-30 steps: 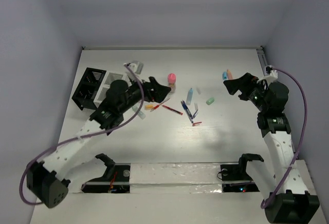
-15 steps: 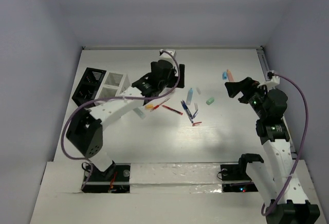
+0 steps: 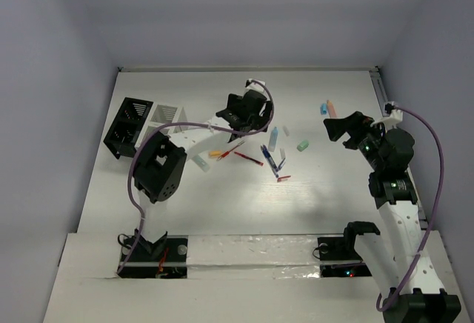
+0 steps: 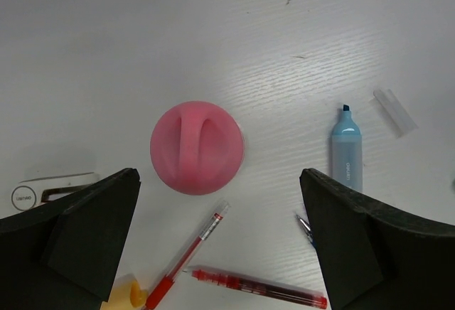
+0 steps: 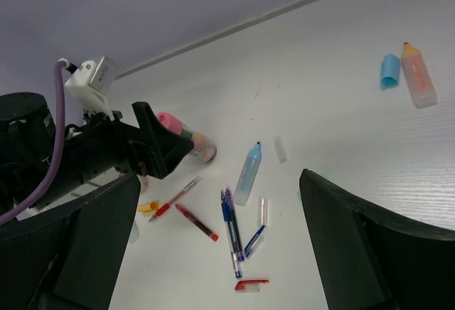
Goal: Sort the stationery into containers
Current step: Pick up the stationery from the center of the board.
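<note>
Hovering over the pink-topped stubby piece (image 4: 197, 146), the left gripper (image 4: 217, 207) has its two black fingers (image 4: 85, 232) spread wide, one on each side of the piece and clear of it. The piece stands about midway between the left and right edges of the white table (image 3: 222, 204), nearer the far edge than the near one.

Just beside the piece, toward the right edge, lie a pale blue highlighter (image 4: 346, 159) and a clear plastic cap (image 4: 395, 111). Two thin red pens (image 4: 259, 286) lie on the near side of it, with a small yellow bit (image 3: 215, 154) at the end of one. Two blue pens (image 5: 231, 232) and a red cap (image 5: 252, 284) lie closer to the table's near edge. A mint green piece (image 3: 303, 145) sits further toward the right edge.

The right gripper (image 5: 220, 210) hangs above the table near the right edge, jaws fully apart and holding nothing. An orange highlighter (image 5: 417, 75) and a blue cap (image 5: 389, 70) lie side by side toward the far right corner.

The small black slotted box (image 3: 127, 127) and the white slatted box (image 3: 164, 119) stand together by the left edge, well apart from the stationery.
</note>
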Controlling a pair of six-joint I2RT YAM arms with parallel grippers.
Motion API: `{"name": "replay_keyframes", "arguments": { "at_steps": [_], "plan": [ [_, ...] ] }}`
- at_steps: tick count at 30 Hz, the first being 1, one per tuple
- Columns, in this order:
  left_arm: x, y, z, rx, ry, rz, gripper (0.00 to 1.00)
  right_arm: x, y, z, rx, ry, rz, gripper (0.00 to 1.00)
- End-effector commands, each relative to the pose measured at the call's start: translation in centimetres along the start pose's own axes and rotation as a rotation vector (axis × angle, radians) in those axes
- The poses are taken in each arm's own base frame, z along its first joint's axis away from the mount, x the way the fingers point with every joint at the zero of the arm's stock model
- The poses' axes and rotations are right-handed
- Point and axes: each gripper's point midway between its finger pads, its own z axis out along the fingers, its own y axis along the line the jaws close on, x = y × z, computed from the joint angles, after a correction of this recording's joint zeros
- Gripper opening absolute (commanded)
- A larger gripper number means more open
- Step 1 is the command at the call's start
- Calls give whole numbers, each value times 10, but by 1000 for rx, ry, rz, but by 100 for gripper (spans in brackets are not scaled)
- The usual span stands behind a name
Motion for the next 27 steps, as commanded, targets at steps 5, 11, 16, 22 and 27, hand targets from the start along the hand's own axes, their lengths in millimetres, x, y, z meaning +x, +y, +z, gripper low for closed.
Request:
{"name": "replay_keyframes", "arguments": {
  "at_steps": [5,11,16,22,27],
  "plan": [
    [-38,7,3,0,-103,-44,86,-4,14,3,-73,-1,-32,100],
    [-48,7,5,16,-138,-52,69,2,15,6,-91,31,-28,100],
    [-43,3,14,42,-121,-49,45,3,16,6,-99,36,-29,100],
    [-73,11,-6,56,-179,-98,1,3,17,5,-99,35,-31,100],
    [-151,44,-63,65,-309,-173,3,4,23,6,-138,48,-34,100]
  ]
}}
